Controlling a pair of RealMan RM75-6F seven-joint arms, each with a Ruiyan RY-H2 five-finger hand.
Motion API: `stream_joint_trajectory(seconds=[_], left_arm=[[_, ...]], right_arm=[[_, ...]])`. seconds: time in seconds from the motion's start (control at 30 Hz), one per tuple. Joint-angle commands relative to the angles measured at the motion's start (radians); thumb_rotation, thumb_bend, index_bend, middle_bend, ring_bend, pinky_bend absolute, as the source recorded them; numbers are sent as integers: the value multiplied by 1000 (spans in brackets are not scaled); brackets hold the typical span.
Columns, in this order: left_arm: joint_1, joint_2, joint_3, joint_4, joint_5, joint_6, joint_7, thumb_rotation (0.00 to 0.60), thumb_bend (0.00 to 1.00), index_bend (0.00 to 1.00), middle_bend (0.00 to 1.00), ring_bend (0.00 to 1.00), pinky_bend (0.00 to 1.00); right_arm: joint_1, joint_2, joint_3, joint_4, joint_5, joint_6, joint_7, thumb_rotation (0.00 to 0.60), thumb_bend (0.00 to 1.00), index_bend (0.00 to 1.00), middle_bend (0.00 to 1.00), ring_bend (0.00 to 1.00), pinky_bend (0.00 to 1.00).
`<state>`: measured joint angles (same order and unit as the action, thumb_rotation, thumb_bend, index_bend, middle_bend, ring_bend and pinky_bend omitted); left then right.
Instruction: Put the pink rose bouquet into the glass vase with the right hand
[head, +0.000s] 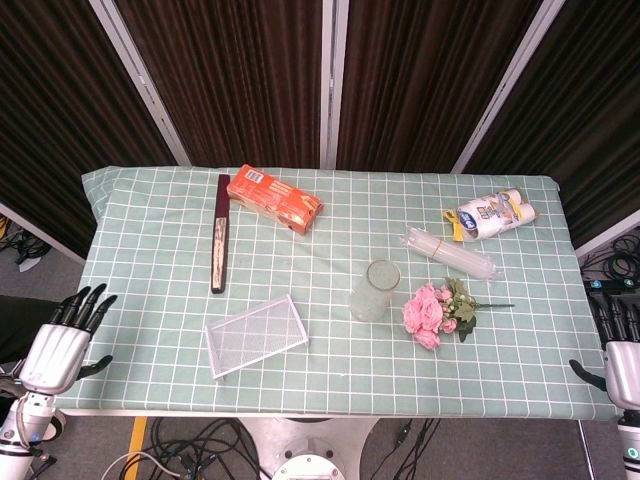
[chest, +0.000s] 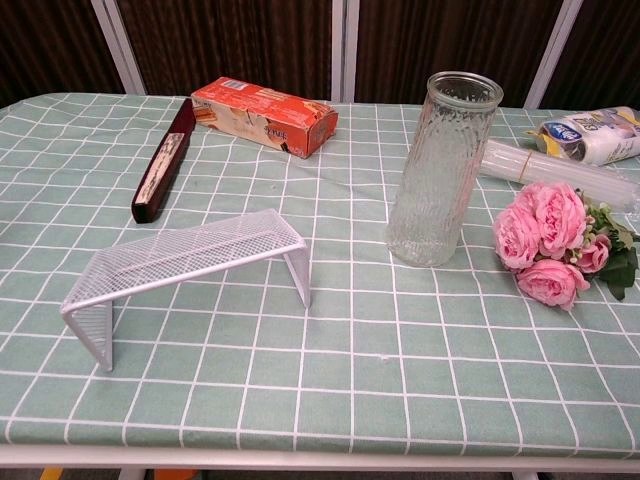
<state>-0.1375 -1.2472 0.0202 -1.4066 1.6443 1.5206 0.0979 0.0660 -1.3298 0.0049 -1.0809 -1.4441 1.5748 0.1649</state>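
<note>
Checked table (head: 150, 240) — bouquet (head: 432, 312) beside vase (head: 376, 290)

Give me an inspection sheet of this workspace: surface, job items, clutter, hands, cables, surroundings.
Surface: table covered by a green checked cloth.
Job's things: glass vase upright and empty; pink rose bouquet lying on the cloth just right of it, stems pointing away from the vase.
Clutter: white wire mesh rack, orange carton, dark long case, clear bag of sticks, wrapped roll pack.
Hands: left hand off the table's near left corner, holding nothing, fingers apart; right hand at the near right edge, partly cropped, holding nothing visible.
Cables: bundles on the floor under the table's front edge and at both sides.
Surroundings: dark curtains with pale frame posts.
</note>
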Motion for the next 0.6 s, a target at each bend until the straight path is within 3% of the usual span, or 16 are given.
stream_joint_trajectory(seconds=[0.03,0.37,0.6], left_arm=[[5,-3,-4,7,-4,9,-6,600,0,106,0,17,158],[2,11,-7,-11,-13,-5,5,600,0,106,0,17,147],[4,26,-3,-36,-27,-22,17,600,0,106,0,16,145]], right_arm=[[2,-4,4,0,-4,-24,5,600,0,0,0,0,0],[37,43,7,-112,-38,-92,-44,600,0,0,6,0,0],[146,107,2,-291,-68,-270,-168,600,0,0,2,0,0]])
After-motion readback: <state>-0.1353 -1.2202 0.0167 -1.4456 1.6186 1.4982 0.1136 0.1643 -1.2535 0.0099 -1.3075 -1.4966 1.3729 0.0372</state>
